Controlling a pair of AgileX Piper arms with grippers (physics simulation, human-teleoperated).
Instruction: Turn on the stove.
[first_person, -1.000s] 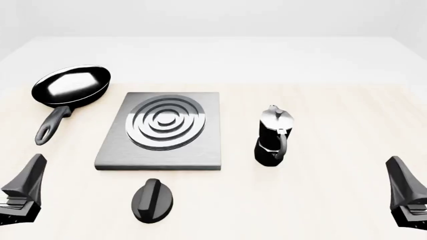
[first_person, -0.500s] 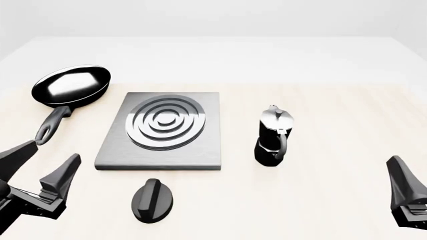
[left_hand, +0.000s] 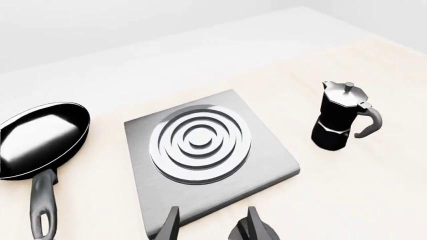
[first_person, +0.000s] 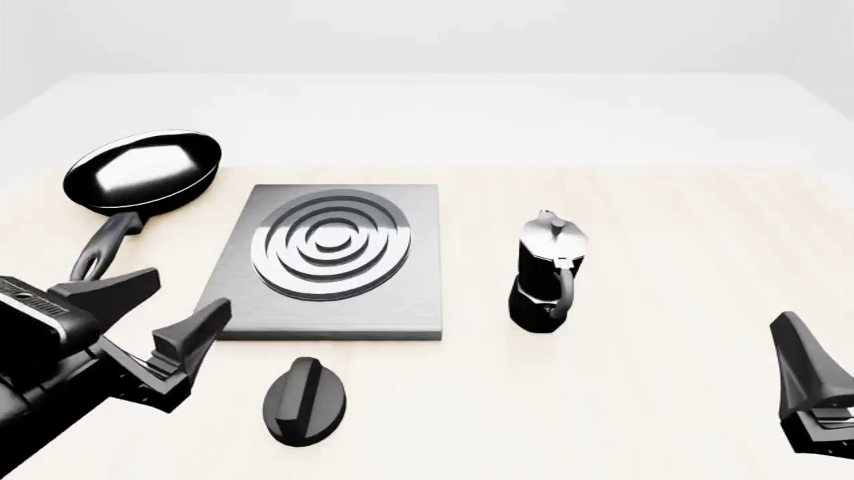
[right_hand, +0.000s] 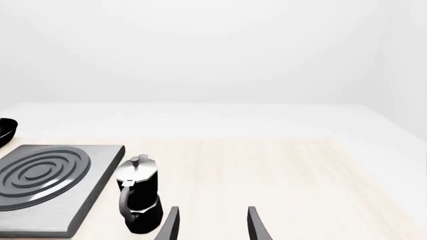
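Beside the grey ringed stove (first_person: 324, 262), its black knob (first_person: 306, 400) lies; both arms' fingers spread, empty.

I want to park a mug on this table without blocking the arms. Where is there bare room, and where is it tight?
Open tabletop lies right of the moka pot, out to the right claw, and behind the stove slab. It is tight at front left: the left claw hangs open among the knob, the slab's corner and the frying pan handle.
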